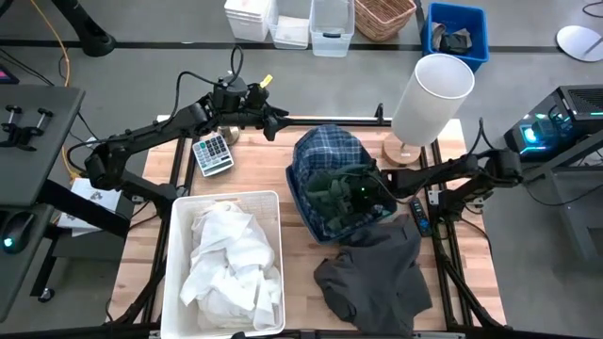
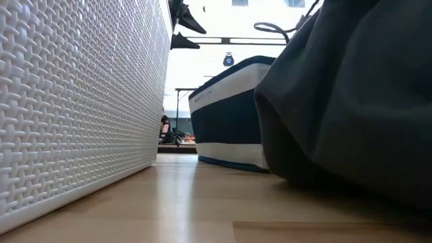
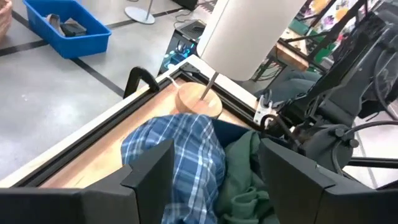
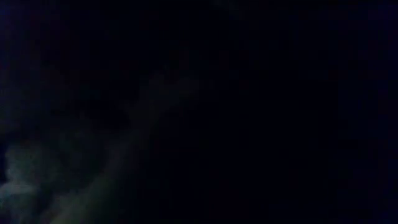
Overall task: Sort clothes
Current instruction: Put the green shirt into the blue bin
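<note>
The dark blue bin point(image 1: 303, 202) stands mid-table and holds the blue-and-white plaid shirt point(image 1: 325, 151) and the dark green garment point(image 1: 341, 188). My right gripper point(image 1: 366, 193) reaches in from the table's right and is sunk into the green garment; its wrist view is dark. The dark grey garment point(image 1: 372, 273) lies heaped on the table at the bin's near side, its far edge up against the bin. Several white garments point(image 1: 231, 259) fill the white bin point(image 1: 174, 264). My left gripper point(image 1: 280, 122) is open and empty, raised at the far left of the blue bin point(image 3: 214, 180).
A calculator point(image 1: 213, 153) lies under my left arm. A white lamp point(image 1: 431, 94) on a round wooden base point(image 1: 403, 151) stands at the far right, close to my right arm. Bare wood shows between the two bins point(image 2: 202, 202). Boxes and a blue tray point(image 1: 457, 33) sit beyond the table.
</note>
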